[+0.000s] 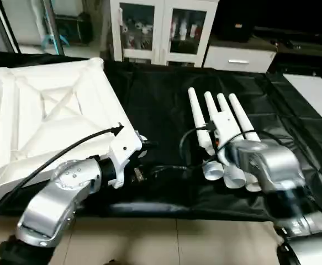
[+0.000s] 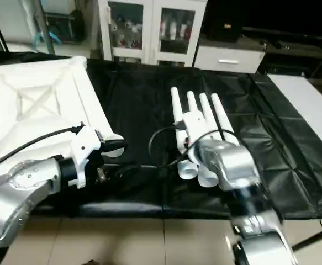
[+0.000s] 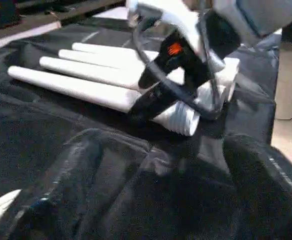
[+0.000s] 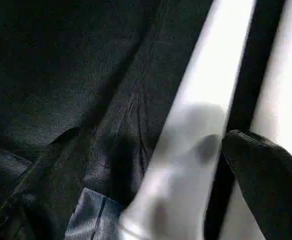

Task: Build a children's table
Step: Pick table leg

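The white square tabletop (image 1: 45, 116) lies upside down on the left of the black-covered worktable, its X-braced ribs facing up. Four white tubular legs (image 1: 227, 118) lie side by side at centre right, their open ends toward me. My left gripper (image 1: 148, 157) hovers just off the tabletop's near right corner, its black fingers apart and nothing between them. My right gripper (image 1: 209, 148) is down on the near ends of the legs. In the left wrist view one of its black fingers (image 3: 153, 97) rests along the nearest leg (image 3: 85, 90). It stands open astride that leg.
The black cover (image 1: 166, 105) drapes the whole worktable, wrinkled near its front edge (image 1: 166, 210). A white glass-door cabinet (image 1: 161, 27) stands behind, and a light table (image 1: 315, 94) sits at far right. Black cables loop over both wrists.
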Controlling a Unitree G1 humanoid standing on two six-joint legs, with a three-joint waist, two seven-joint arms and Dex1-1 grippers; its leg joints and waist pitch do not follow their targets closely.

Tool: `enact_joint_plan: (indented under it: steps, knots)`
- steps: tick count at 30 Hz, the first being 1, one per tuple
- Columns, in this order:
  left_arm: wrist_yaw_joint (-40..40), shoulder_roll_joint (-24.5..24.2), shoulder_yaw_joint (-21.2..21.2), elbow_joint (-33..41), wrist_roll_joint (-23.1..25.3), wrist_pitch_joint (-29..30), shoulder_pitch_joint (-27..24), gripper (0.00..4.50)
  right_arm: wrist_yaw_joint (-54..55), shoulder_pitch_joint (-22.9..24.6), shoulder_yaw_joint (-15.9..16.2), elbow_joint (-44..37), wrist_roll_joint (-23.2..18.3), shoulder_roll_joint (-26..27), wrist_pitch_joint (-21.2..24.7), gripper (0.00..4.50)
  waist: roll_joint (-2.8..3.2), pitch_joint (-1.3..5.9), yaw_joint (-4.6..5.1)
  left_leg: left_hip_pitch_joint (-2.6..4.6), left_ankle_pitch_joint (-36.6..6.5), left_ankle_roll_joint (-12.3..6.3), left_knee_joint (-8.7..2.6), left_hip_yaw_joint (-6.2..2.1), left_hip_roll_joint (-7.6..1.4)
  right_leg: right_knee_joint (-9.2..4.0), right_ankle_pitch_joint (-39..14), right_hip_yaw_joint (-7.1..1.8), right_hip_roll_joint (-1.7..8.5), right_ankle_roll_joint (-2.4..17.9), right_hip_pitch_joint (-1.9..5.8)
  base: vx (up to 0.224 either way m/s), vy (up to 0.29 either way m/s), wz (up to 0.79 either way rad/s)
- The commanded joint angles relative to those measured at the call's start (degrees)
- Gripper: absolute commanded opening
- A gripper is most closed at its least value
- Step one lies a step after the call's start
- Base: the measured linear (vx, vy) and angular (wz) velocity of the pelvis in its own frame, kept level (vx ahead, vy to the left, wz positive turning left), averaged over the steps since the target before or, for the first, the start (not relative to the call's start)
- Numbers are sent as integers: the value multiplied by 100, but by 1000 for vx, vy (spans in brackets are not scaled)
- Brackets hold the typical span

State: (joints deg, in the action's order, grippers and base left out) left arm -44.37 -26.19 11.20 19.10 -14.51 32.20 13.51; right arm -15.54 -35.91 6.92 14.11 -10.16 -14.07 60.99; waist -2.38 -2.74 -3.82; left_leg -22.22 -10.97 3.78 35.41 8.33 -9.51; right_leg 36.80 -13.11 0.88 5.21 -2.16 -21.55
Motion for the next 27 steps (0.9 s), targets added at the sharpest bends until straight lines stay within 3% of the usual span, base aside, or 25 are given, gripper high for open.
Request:
enact_joint_plan:
  steps: [1,4,6,7,8,10,13,16,21,27]
  knots:
    - [-67,-18,56,136,-100,95,64,442,-38,-202,11,411,106,35,-113,450,30,398,-47,106,-90,358,-461,18,-170,-296,872,-93,159,1119,198,0,0,0]
    - [-70,-64,82,151,-109,143,85,442,54,-387,-2,833,150,98,-170,450,9,383,-63,91,-99,274,-464,45,-173,-288,850,-91,159,1211,179,0,0,0]
    - [-62,-104,103,182,-89,198,93,442,138,-548,-52,1200,192,164,-217,450,30,362,-88,113,-362,354,-487,62,-202,-311,501,-98,164,1192,161,0,0,0]
    - [-62,-105,103,185,-88,201,93,442,140,-555,-57,1217,192,168,-219,450,23,357,-96,127,-492,402,-492,72,-211,-319,351,-101,163,1164,146,0,0,0]
    - [-63,-117,103,200,-85,216,91,442,165,-610,-101,1340,191,199,-215,450,-26,350,-108,129,-534,401,-498,83,-216,-336,283,-104,163,1140,149,0,0,0]
    - [-48,-164,115,238,-31,210,77,442,224,-725,-270,1643,132,272,-215,450,13,345,-130,142,-650,470,-514,82,-229,-328,96,-103,172,1105,123,0,0,0]
    - [-39,-199,110,256,-23,206,65,448,255,-836,-417,1958,91,307,-292,432,-13,333,-147,151,-858,569,-530,92,-239,-339,-149,-106,180,994,102,0,0,0]
    - [-36,-240,112,293,-41,219,55,450,342,-965,-719,2264,-28,361,-468,397,-17,335,-144,145,-865,613,-535,101,-238,-338,-163,-104,179,942,96,0,0,0]
    - [-25,-263,128,288,-33,212,64,450,372,-1012,-790,2329,-24,386,-505,353,-21,352,-150,132,-646,547,-517,125,-235,-325,109,-100,170,923,107,0,0,0]
    - [6,-252,161,250,18,147,83,450,449,-1034,-980,2412,-64,433,-666,303,-25,352,-152,131,-659,527,-519,134,-241,-328,60,-104,172,936,106,0,0,0]
